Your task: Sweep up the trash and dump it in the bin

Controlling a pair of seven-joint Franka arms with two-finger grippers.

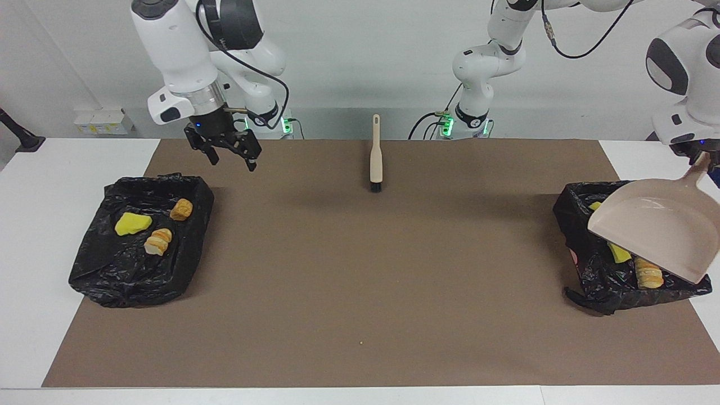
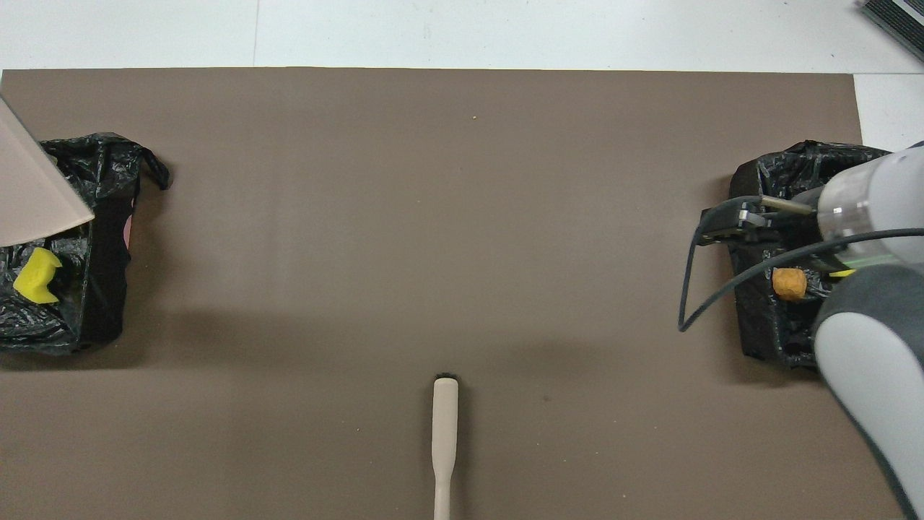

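While the wide brown paper mat (image 1: 360, 270) is covering the white table (image 1: 34, 236), two black plastic-lined bins are sitting at its ends, the one at the right arm's end (image 1: 140, 247) holding a yellow foam sponge chunk (image 1: 132, 223) and two golden-brown bread pieces (image 1: 158, 241). Over the bin at the left arm's end (image 1: 596, 281), the beige plastic dustpan (image 1: 652, 225) is hanging tilted, its handle clenched in the left gripper (image 1: 703, 160), above more sponge (image 2: 36, 276) and bread (image 1: 648, 275). The right gripper (image 1: 225, 154) is hovering, fingers spread, near the bin at the right arm's end. The wooden-handled brush (image 1: 376, 154) is lying mid-mat near the robot-side edge.

Only a brush (image 1: 376, 153) interrupts the open mat (image 1: 360, 270).
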